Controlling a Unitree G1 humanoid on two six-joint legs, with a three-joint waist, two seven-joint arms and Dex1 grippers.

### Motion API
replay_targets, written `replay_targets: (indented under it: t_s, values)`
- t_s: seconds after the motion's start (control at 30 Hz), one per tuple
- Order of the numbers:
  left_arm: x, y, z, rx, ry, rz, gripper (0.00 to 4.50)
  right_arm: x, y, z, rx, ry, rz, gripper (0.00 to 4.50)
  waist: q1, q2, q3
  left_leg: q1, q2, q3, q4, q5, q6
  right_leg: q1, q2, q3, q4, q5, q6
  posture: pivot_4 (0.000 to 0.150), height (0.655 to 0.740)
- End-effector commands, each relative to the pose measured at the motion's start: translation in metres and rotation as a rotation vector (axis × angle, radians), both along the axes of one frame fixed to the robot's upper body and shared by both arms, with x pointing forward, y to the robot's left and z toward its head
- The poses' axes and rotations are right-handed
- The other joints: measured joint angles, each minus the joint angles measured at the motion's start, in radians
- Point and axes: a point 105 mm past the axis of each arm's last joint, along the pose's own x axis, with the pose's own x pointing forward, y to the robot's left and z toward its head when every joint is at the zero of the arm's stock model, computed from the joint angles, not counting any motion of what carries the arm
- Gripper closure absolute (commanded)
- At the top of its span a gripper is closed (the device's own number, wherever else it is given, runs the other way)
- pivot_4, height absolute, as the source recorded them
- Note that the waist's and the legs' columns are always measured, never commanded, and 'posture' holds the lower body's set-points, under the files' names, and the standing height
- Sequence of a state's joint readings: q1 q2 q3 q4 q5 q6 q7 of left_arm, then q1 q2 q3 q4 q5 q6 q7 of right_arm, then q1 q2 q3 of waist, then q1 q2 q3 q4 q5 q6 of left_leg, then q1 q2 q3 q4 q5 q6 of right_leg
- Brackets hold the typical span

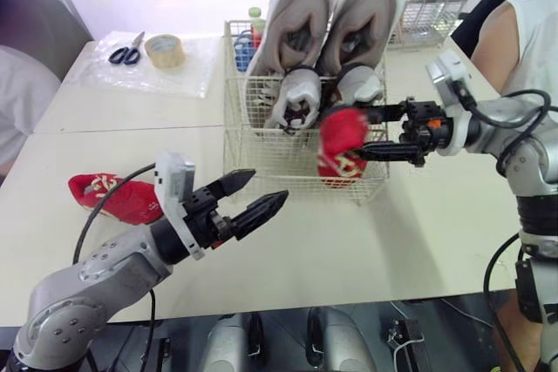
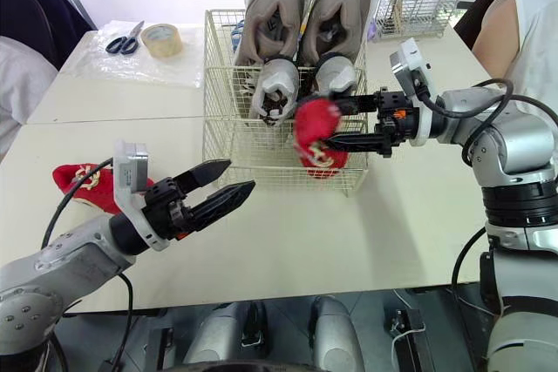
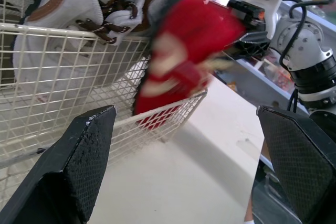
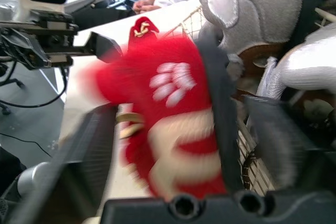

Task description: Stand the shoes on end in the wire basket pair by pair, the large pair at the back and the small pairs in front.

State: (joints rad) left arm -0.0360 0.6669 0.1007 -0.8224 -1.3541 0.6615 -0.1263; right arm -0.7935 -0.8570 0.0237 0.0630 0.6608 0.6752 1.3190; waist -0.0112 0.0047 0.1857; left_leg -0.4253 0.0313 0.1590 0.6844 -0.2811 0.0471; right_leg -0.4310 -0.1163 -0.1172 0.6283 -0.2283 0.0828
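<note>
The wire basket stands mid-table. A large white-and-tan pair stands on end at its back, with a small white pair upright in front of it. My right gripper is opening around a small red shoe, which hangs at the basket's front right corner, partly over the rim; the left wrist view shows this red shoe against the wire wall. A second red shoe lies on the table to the left. My left gripper hovers open and empty in front of the basket.
A tape roll and scissors lie on a plastic sheet at the back left. Another wire rack stands at the back right. A person sits by the right edge and another at the left.
</note>
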Motion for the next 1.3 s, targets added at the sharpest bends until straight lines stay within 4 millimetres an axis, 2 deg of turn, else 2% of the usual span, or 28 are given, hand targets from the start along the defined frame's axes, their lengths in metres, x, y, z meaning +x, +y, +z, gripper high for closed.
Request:
replay_targets:
  t_s: [0.03, 0.3, 0.4, 0.5, 0.6, 0.67, 0.8, 0.93, 1.07, 1.17, 1.3]
  values:
    - [-0.002, -0.001, 0.004, -0.003, -0.024, -0.015, 0.02, -0.005, -0.009, 0.018, -0.013, -0.061, -0.036, 0.05, 0.002, 0.0, 0.0, 0.0, 0.0, 0.0, 0.0, 0.0, 0.0, 0.0, 0.0, 0.0, 0.0, 0.0, 0.0, 0.15, 0.74]
    - [-0.002, -0.001, 0.0, 0.004, -0.009, -0.026, 0.02, -0.014, -0.022, 0.021, -0.08, -0.041, -0.097, 0.05, 0.001, 0.0, 0.0, 0.0, 0.0, -0.001, 0.0, 0.0, 0.0, 0.0, -0.001, 0.0, 0.0, 0.0, 0.0, 0.15, 0.74]
    - [0.0, 0.0, 0.002, 0.005, -0.018, -0.03, 0.02, -0.016, -0.025, 0.041, -0.04, -0.077, -0.105, 0.05, 0.0, 0.0, 0.0, 0.0, 0.0, -0.001, 0.0, 0.0, 0.0, 0.0, -0.001, 0.0, 0.0, 0.0, 0.0, 0.15, 0.74]
    - [0.001, 0.001, 0.004, 0.008, -0.026, -0.031, 0.02, -0.021, -0.02, 0.052, -0.016, -0.096, -0.078, 0.05, 0.0, 0.0, 0.0, 0.0, 0.0, -0.001, 0.0, 0.0, 0.0, 0.0, -0.001, 0.0, 0.0, 0.0, 0.0, 0.15, 0.74]
    - [-0.001, 0.002, 0.006, 0.014, -0.028, -0.04, 0.02, -0.033, -0.006, 0.06, 0.011, -0.096, -0.012, 0.05, 0.0, 0.0, 0.0, 0.0, 0.0, -0.001, 0.0, 0.0, 0.0, 0.0, -0.001, 0.0, 0.0, 0.0, 0.0, 0.15, 0.74]
    - [-0.001, 0.004, 0.006, 0.032, -0.032, -0.036, 0.02, -0.041, 0.009, 0.058, 0.022, -0.082, 0.036, 0.05, 0.0, 0.0, 0.0, 0.0, 0.0, -0.001, 0.0, 0.0, 0.0, 0.0, -0.002, 0.001, 0.0, 0.0, 0.0, 0.15, 0.74]
    - [-0.001, 0.009, 0.009, 0.069, -0.05, -0.005, 0.02, -0.052, 0.03, 0.038, -0.034, -0.079, 0.058, 0.05, 0.0, 0.0, 0.0, 0.0, 0.001, -0.001, 0.0, 0.0, 0.0, 0.0, -0.002, 0.001, 0.0, 0.0, 0.0, 0.15, 0.74]
    - [0.002, 0.012, 0.013, 0.098, -0.073, 0.024, 0.02, -0.052, 0.033, 0.037, -0.032, -0.111, 0.01, 0.05, 0.003, 0.0, 0.0, -0.001, 0.0, -0.002, 0.0, 0.0, 0.0, 0.0, -0.003, 0.001, 0.0, 0.0, 0.0, 0.15, 0.74]
    - [0.003, 0.013, 0.009, 0.185, -0.089, -0.023, 0.02, -0.045, 0.054, 0.03, 0.007, -0.22, -0.104, 0.05, 0.0, -0.002, -0.001, 0.0, 0.0, -0.002, 0.0, 0.0, 0.0, 0.0, -0.002, 0.001, 0.0, 0.0, 0.0, 0.15, 0.74]
    - [0.013, 0.014, 0.009, 0.181, -0.096, -0.005, 0.02, -0.039, 0.055, 0.025, 0.017, -0.246, -0.186, 0.05, 0.003, -0.001, -0.001, -0.001, 0.0, -0.001, 0.0, 0.0, -0.001, -0.001, 0.0, 0.0, 0.001, 0.0, 0.0, 0.15, 0.74]
    - [0.015, 0.01, 0.007, 0.177, -0.089, -0.043, 0.02, -0.038, 0.046, 0.014, -0.033, -0.265, -0.268, 0.05, 0.003, -0.002, -0.002, -0.001, -0.001, -0.001, 0.0, 0.0, -0.001, -0.001, 0.0, 0.0, 0.0, 0.0, 0.0, 0.15, 0.74]
